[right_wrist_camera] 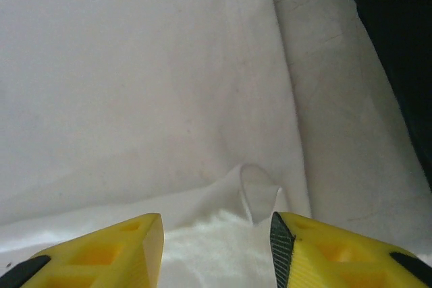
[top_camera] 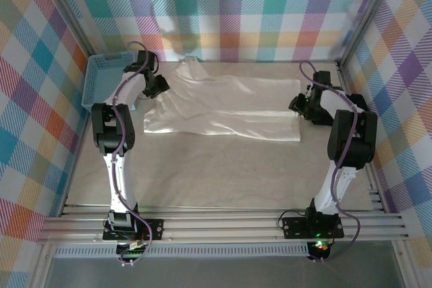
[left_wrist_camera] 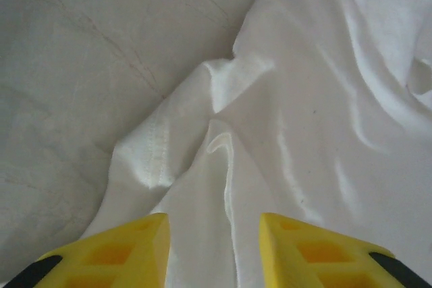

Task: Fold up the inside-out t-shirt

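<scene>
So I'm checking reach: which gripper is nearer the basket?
Left. The left gripper is over the shirt's end beside the basket; the right gripper is at the shirt's opposite end, far from it.

The t-shirt (top_camera: 223,107) is thin, soft white cloth with a faint sheen; the table (top_camera: 223,173) looks matt.

t-shirt (top_camera: 223,109): plain white
basket (top_camera: 92,84): light blue
walls (top_camera: 270,11): pastel checks, many colours
table (top_camera: 223,173): pale beige
gripper fingers (left_wrist_camera: 121,254): yellow
</scene>
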